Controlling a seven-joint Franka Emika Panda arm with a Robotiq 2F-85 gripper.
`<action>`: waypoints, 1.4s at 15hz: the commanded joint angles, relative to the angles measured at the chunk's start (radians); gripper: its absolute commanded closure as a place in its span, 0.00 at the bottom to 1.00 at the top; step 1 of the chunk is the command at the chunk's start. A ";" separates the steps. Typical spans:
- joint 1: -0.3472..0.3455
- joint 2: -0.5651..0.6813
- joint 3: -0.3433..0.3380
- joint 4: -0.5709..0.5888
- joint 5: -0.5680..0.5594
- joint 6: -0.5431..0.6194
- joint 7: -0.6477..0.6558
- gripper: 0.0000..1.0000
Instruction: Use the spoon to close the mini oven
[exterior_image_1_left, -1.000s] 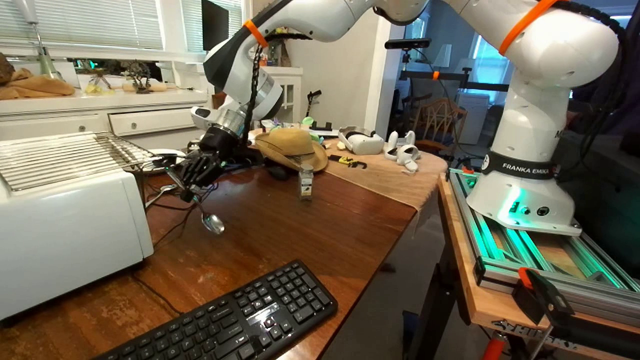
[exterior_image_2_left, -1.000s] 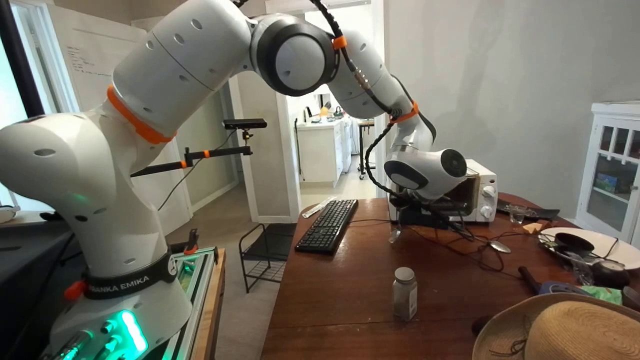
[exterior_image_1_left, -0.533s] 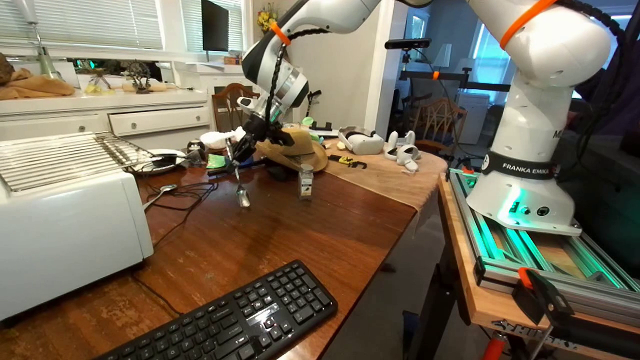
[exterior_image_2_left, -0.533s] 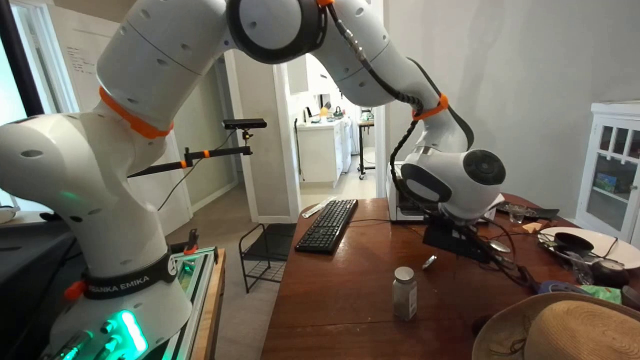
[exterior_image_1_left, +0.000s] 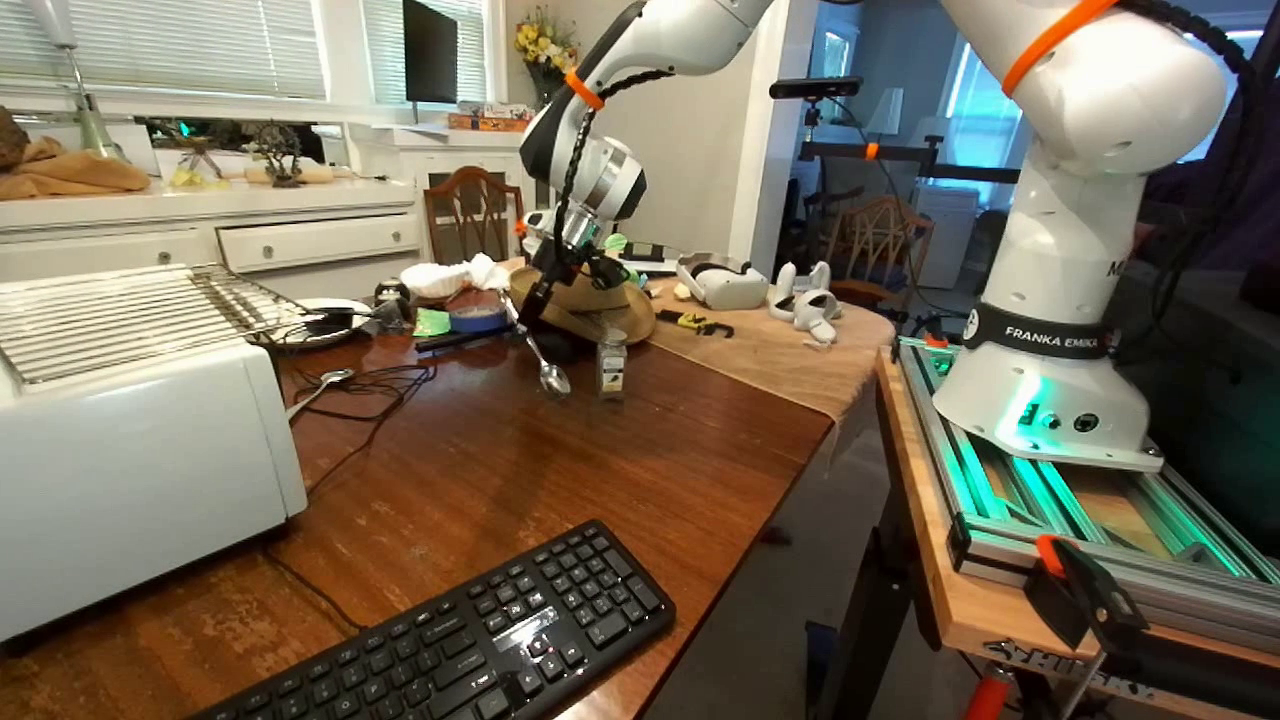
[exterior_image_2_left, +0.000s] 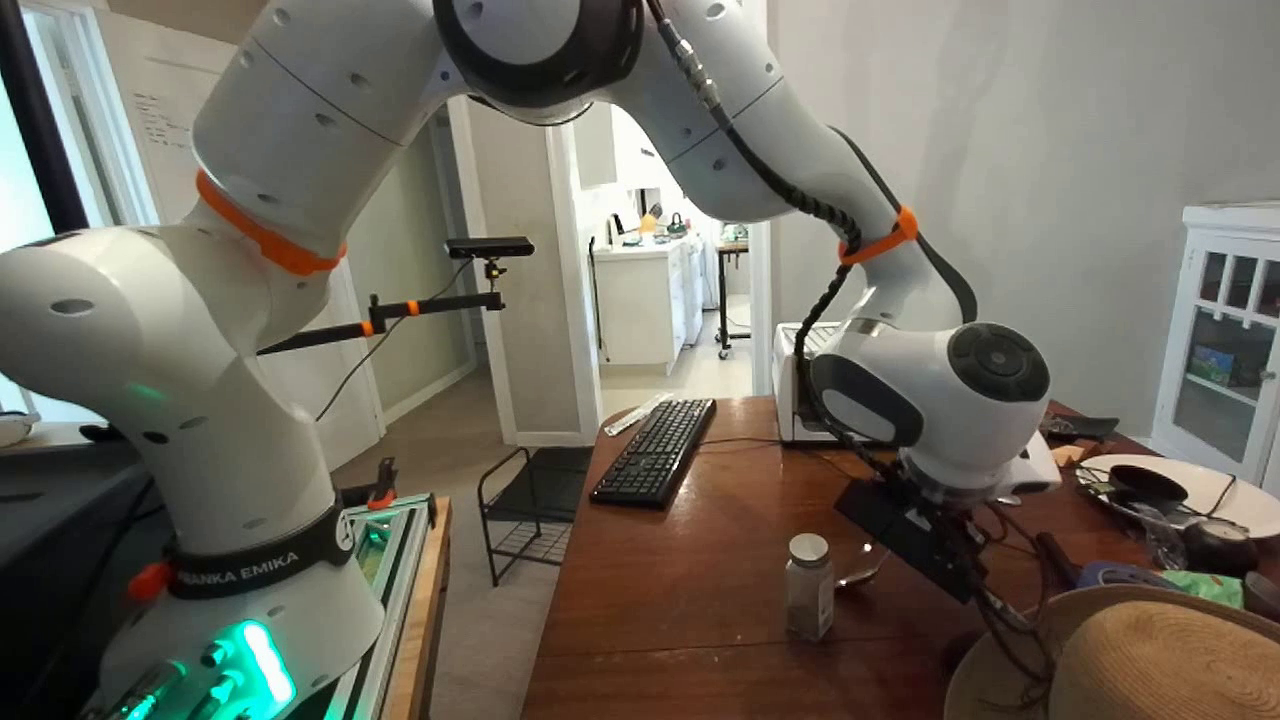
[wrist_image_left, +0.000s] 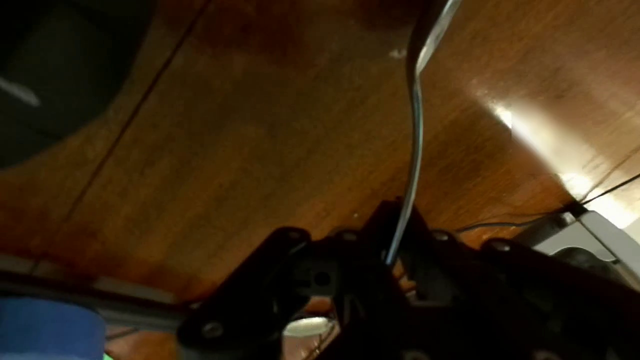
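Your pincer (exterior_image_1_left: 526, 316) pinches the spoon (exterior_image_1_left: 552, 376) above the bench (exterior_image_1_left: 470, 480), inside its edges, well apart from the mini oven (exterior_image_1_left: 150, 470), grasp done, closure of the hidden door unconfirmed.

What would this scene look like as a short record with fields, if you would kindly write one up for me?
Gripper: shut on the handle of the spoon
Spoon: bowl end down, near the jar
Mini oven: white, on the table, apart from the spoon
Oven door: state not clear in these views
Jar: upright on the table, capped
Keyboard: black, lying on the table near the oven
Straw hat: partly behind the gripper in an exterior view
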 joint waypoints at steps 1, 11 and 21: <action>0.060 0.077 -0.071 0.027 -0.101 0.063 0.205 0.61; 0.238 -0.220 -0.146 -0.252 -0.835 0.017 0.696 0.00; 0.190 -0.673 0.051 -0.705 -1.053 -0.119 0.532 0.00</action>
